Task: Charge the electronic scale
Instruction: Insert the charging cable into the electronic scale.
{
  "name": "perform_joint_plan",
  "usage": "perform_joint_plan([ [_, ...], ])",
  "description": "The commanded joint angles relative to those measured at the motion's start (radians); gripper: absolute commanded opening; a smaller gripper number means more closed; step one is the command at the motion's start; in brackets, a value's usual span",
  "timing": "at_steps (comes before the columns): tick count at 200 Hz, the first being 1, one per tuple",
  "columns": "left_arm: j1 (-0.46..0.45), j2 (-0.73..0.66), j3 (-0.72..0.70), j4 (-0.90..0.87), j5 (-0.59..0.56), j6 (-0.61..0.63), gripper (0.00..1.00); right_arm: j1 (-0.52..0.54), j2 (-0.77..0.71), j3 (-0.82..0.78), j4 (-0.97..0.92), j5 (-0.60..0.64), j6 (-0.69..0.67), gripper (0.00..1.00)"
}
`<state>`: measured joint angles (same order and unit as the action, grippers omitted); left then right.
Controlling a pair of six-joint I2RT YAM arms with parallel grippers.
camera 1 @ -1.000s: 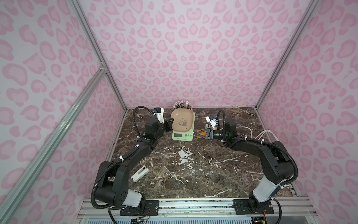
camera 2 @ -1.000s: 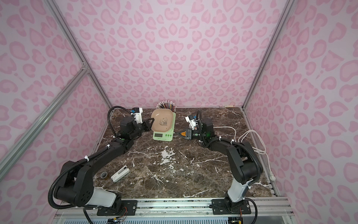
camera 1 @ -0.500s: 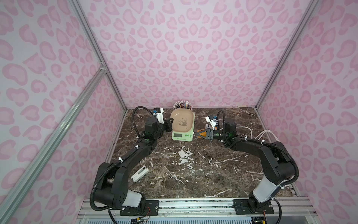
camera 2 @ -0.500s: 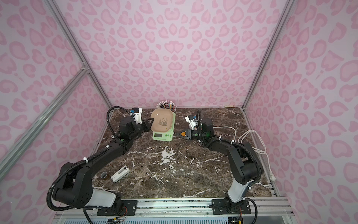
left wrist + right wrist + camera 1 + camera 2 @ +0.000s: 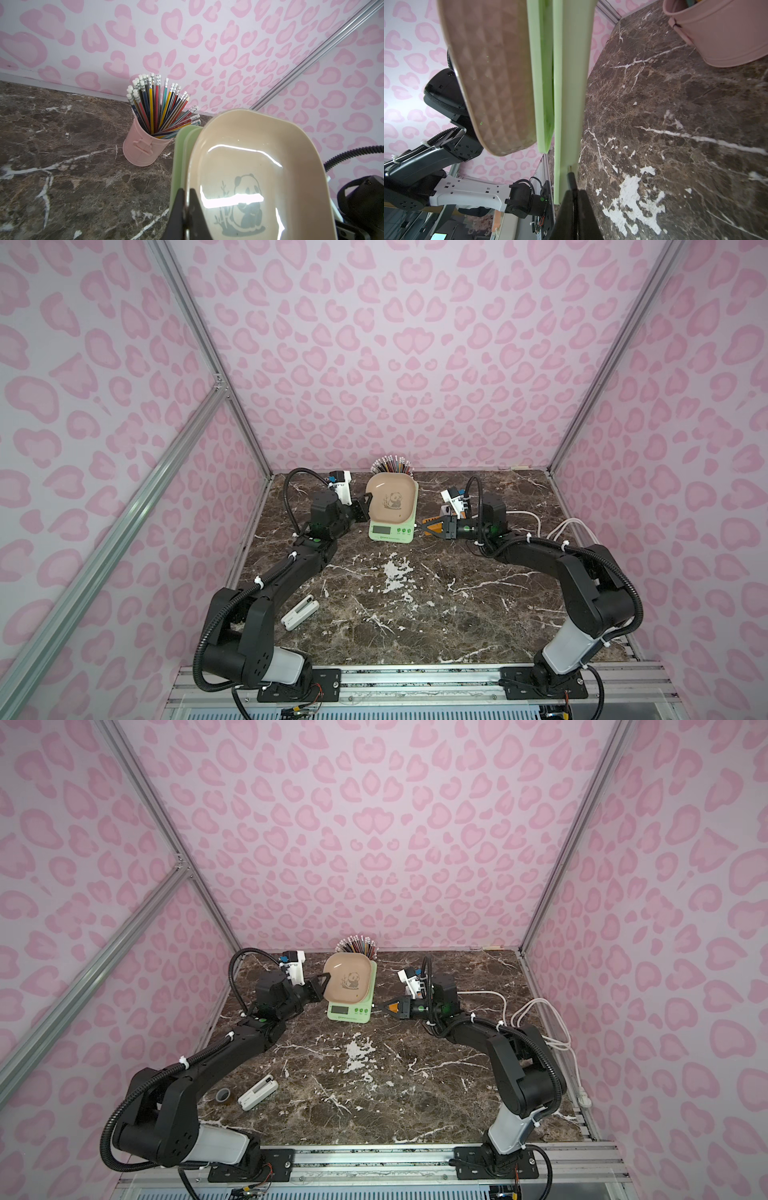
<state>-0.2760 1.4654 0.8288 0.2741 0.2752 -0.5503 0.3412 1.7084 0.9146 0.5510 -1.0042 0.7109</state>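
1. Electronic scale is held up in the air over the far middle of the marble table, display facing the robot, just in front of a pink pencil cup.
2. Beige panda tray is on top of the scale's green platform.
3. Left gripper: fingers pinched together on the tray's rim, on the side nearest the left arm. One finger is inside the rim and one outside. In both top views it comes in from the scale's left side.
4. Right gripper: fingers closed on a dark plug, well above the table on the scale's right side.
5. The plug tip meets the green side wall at a small slot near the display end. Can't tell whether it is fully seated.
6. In a top view the black fingers point at the scale body, almost touching it.
7. White cables loop along the right edge of the table, behind the right arm.
8. A white charger-like block lies near the left arm's base, well apart from the scale, with a small grey ring beside it.
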Motion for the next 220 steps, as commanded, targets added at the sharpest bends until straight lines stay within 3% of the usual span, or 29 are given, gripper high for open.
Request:
perform_joint_plan([
  [1,-0.001,-0.005,0.008,0.094,0.043,-0.026,0.05,0.007,-0.005,0.0,0.004,0.018,0.037,0.0],
  [116,-0.004,0.014,0.015,0.104,0.058,0.0,0.04,0.021,-0.018,0.025,-0.047,0.035,0.036,0.0],
  [220,-0.008,0.017,0.023,0.092,0.068,0.063,0.05,0.025,-0.012,0.11,-0.245,0.076,-0.085,0.0],
])
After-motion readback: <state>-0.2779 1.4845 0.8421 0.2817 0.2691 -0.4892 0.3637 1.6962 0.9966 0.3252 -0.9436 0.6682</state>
